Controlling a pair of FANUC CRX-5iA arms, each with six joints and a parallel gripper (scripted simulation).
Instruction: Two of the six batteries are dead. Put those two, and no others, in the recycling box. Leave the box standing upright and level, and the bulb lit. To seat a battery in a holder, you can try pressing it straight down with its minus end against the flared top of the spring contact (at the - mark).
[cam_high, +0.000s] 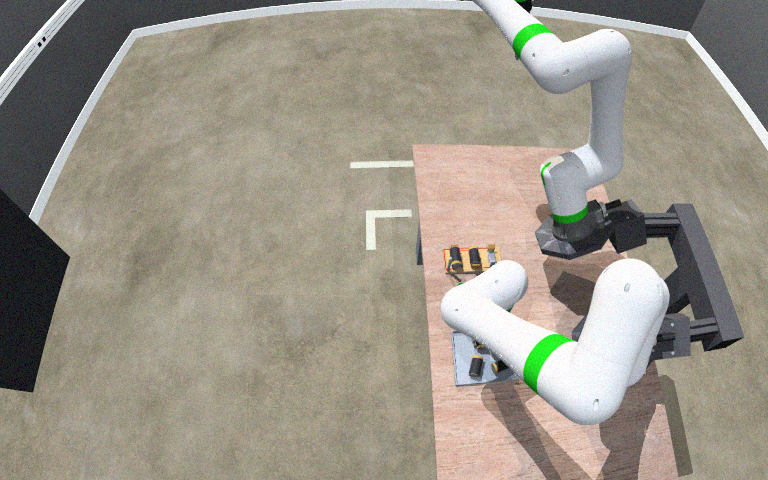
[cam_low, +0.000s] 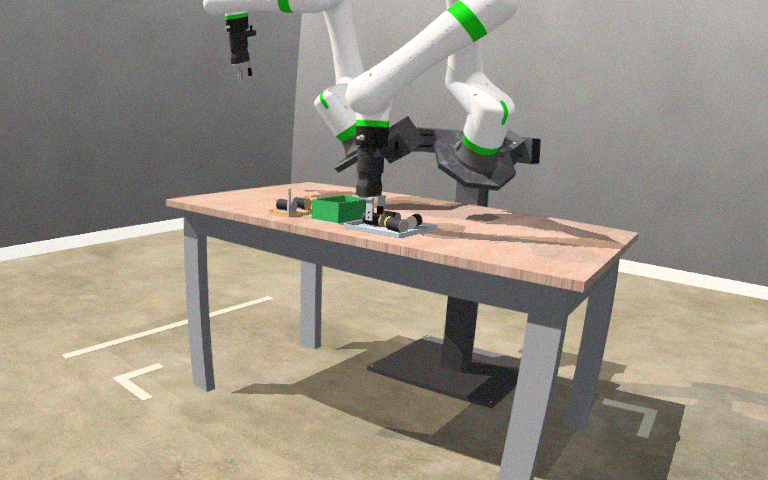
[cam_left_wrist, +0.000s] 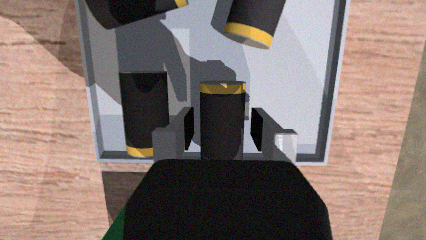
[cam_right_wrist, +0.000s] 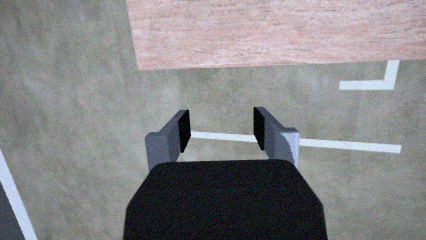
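Fingers of the left gripper (cam_low: 374, 210) (cam_left_wrist: 222, 129) are spread, with a gap on each side of a battery (cam_left_wrist: 222, 122) that lies between them, held by neither. The tray (cam_low: 352, 225) (cam_left_wrist: 335, 80) (cam_high: 454, 362) is taken as the landmark: this battery is seen inside it, by the wall nearest the gripper's body, its yellow band pointing toward the tray's middle. Beside it in the tray a second battery (cam_left_wrist: 145, 112) is laid, and two more, a tilted battery (cam_left_wrist: 252, 22) and a dark battery (cam_left_wrist: 135, 11), are seen farther in. Next to the tray the green recycling box (cam_low: 338, 209) is stood upright; beyond the box the holder board (cam_high: 465, 266) (cam_low: 281, 212) is placed, with two batteries on it. Whether the bulb is lit cannot be told. Well apart from the tray, the right gripper (cam_low: 244, 73) (cam_right_wrist: 221, 121) is held high, its fingers spread too. The step in hand is judged to be the setting down of a battery in the tray. For this, the fingers should be raised straight up before any sideways travel, so that the neighbouring battery is not nudged by the near finger and the box wall is not brushed. Which batteries are dead cannot be judged from their looks.
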